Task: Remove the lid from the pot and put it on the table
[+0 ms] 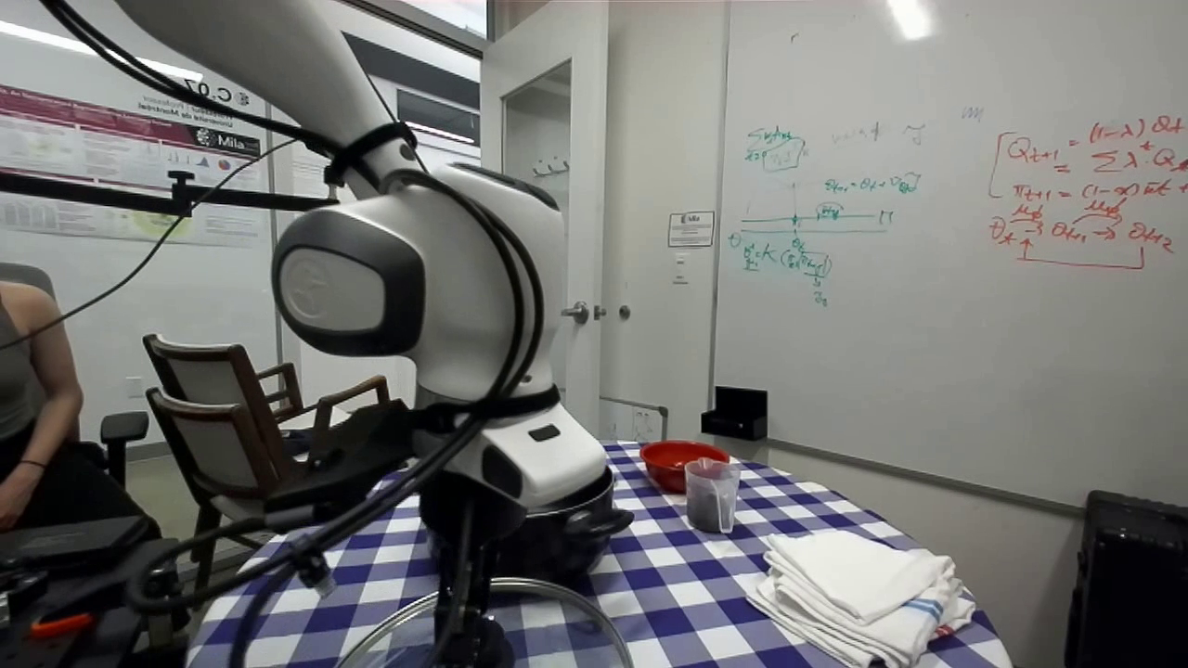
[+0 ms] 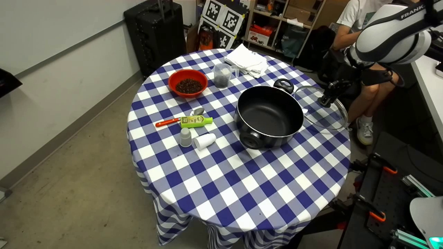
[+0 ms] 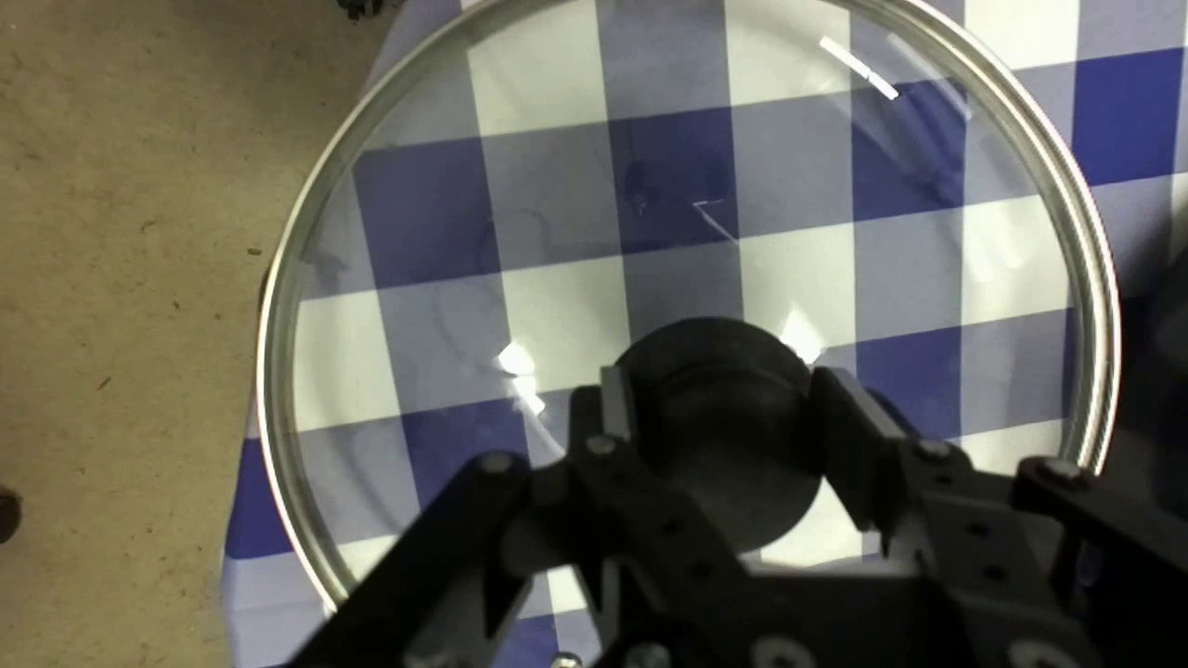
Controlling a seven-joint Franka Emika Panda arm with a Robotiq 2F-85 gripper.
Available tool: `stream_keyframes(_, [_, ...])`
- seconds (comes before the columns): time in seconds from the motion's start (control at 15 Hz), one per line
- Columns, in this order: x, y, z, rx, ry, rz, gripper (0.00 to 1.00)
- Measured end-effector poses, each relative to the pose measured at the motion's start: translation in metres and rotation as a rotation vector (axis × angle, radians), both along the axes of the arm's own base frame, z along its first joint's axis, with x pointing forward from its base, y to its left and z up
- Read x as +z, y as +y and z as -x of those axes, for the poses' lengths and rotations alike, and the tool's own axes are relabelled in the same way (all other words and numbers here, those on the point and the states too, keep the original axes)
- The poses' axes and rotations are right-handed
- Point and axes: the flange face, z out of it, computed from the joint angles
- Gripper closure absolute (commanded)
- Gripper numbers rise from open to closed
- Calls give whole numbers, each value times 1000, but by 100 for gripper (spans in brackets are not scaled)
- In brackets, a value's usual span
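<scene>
The lid [image 2: 323,117] is round clear glass with a metal-looking rim and a black knob. It also shows in the wrist view [image 3: 677,260] and an exterior view [image 1: 557,631]. My gripper [image 3: 715,408] is shut on its knob, one finger against each side. The gripper [image 2: 326,100] and lid are beside the pot, at the edge of the table [image 2: 270,186]. The lid partly overlaps the table's edge in view; whether it touches the cloth I cannot tell. The black pot [image 2: 256,103] stands uncovered, its inside bare. It is partly behind my arm in an exterior view [image 1: 557,547].
A red bowl [image 2: 188,74] of dark beans, a measuring cup [image 2: 222,76] and folded white towels [image 2: 245,60] stand on the far part. A green bottle [image 2: 193,121], a red-handled utensil [image 2: 168,122], a grey cup [image 2: 186,137] and a white cup [image 2: 205,141] are nearby.
</scene>
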Motion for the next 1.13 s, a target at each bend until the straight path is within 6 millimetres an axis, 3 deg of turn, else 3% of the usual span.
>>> stream_keyframes(0.27, [-24, 0, -20, 16, 19, -7, 75])
stream_keyframes(0.33, [-23, 0, -23, 14, 14, -6, 25])
stream_keyframes(0.4, [-23, 0, -26, 16, 11, -7, 24])
stream_keyframes(0.67, [-25, 5, -29, 22, 8, -20, 1])
stream_keyframes(0.73, [-24, 6, -28, 18, 5, -25, 16])
stream_keyframes(0.87, [-18, 11, -26, 2, -11, -44, 1])
stream_keyframes(1.13, [-9, 13, -21, -3, -22, -48, 0])
